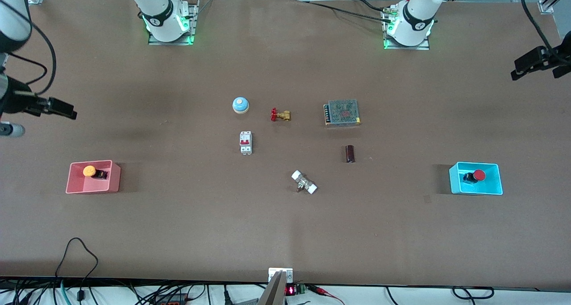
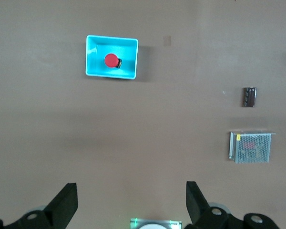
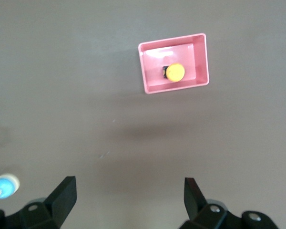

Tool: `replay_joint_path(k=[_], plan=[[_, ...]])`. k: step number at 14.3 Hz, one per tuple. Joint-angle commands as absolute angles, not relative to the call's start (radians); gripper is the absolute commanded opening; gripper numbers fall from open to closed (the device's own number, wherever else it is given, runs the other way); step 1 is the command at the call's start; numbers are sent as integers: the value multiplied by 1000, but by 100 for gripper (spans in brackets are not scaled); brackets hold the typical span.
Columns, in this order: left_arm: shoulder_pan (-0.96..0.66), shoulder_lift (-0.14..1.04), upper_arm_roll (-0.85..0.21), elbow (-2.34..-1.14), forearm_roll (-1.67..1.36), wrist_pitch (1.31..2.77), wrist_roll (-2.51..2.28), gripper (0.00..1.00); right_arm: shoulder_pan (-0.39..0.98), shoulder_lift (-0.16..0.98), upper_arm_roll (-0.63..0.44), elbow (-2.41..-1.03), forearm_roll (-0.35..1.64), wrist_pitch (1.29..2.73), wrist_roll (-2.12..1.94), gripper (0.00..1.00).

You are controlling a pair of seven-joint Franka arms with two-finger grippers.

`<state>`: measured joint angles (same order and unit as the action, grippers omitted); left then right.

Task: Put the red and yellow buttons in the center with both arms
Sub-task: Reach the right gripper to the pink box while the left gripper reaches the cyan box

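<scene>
1. the yellow button (image 1: pixel 89 171) lies on its side in the pink bin (image 1: pixel 73 187), cap toward the right arm's end of the worktop, black body toward the centre.
2. the red button (image 1: pixel 478 175) lies tipped in the cyan bin (image 1: pixel 497 189), cap toward the left arm's end.
3. the brown worktop (image 1: pixel 285 233) carries a valve (image 1: pixel 280 115), a breaker (image 1: pixel 246 142), a domed bell (image 1: pixel 240 105) and a power supply (image 1: pixel 342 113) mid-table.
4. the left gripper (image 2: pixel 132 200) and the right gripper (image 3: pixel 130 198) hang high over their ends of the worktop, fingers spread wide and holding nothing.

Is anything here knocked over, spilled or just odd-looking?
Nothing spilled or broken. Both buttons lie tipped on their sides: the yellow button in the pink bin, the red button in the cyan bin.
</scene>
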<state>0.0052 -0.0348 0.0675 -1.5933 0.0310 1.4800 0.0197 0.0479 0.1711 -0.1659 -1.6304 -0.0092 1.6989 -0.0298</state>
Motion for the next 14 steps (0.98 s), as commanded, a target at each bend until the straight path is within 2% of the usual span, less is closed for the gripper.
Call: replay_joint_path(k=[1, 3, 8, 12, 14], plan=[[-8, 18, 69, -1714, 48, 1674, 23, 100, 15, 268, -158, -1620, -18, 1776, -55, 100], [5, 73, 69, -1787, 48, 1835, 41, 100, 3, 336, -160, -1614, -20, 1843, -58, 100], [57, 279, 69, -1787, 35, 2081, 66, 100, -44, 507, -158, -1608, -9, 2005, -75, 100], [92, 409, 68, -1781, -30, 2224, 129, 100, -63, 620, -158, -1577, -8, 2112, -188, 100], [106, 443, 69, -1776, -83, 2237, 187, 100, -71, 638, -158, -1577, -8, 2154, -209, 100]])
